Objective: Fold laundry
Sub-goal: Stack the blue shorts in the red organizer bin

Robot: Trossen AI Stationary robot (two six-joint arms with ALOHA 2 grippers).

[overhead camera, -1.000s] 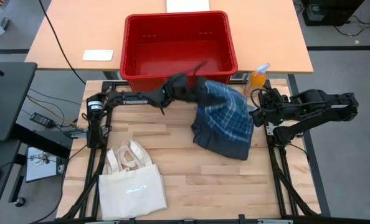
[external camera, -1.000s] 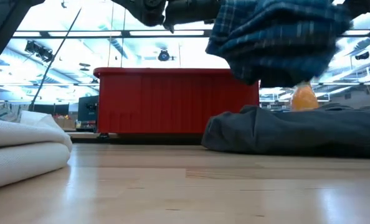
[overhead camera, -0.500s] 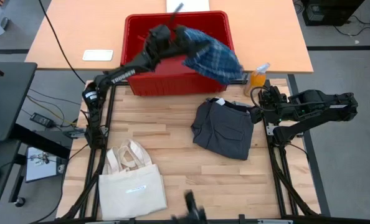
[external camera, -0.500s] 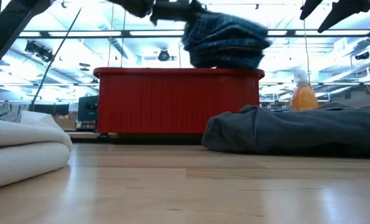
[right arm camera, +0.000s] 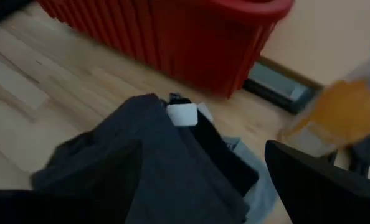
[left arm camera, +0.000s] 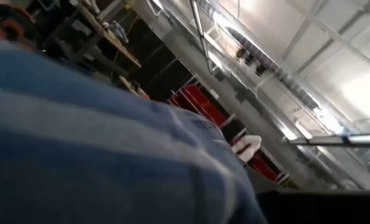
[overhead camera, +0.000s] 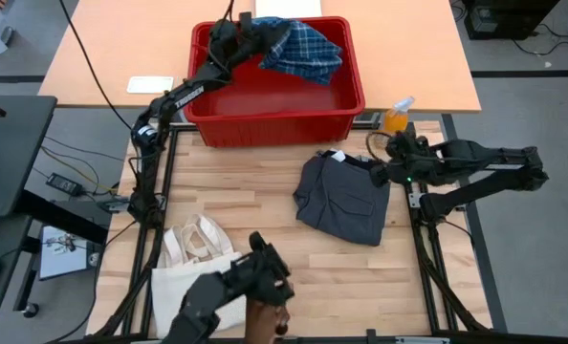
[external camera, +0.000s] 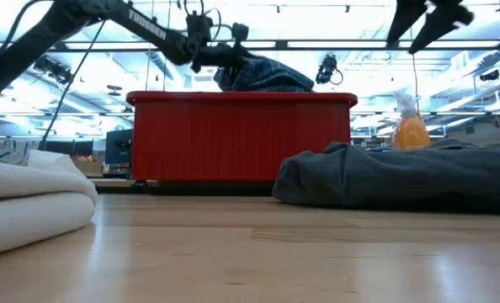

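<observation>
While the plaid piece point(overhead camera: 298, 43) is held by the left gripper point(overhead camera: 255, 33) over the red bin point(overhead camera: 346, 96) at top centre, the right gripper point(overhead camera: 378, 175) is kept open beside the shorts point(overhead camera: 346, 201) at centre right.

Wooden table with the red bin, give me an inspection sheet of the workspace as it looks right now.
Surface: light wooden table, partly bare.
Job's things: blue-and-white plaid garment over the red plastic bin; charcoal garment lying folded on the table.
Clutter: cream canvas tote bag; orange spray bottle; a bare hand holding a black device at the near edge.
Grippers: left tool shut on the plaid garment; right tool open beside the charcoal garment.
Cables: black cable across the tan desk.
Surroundings: grey floor.
</observation>
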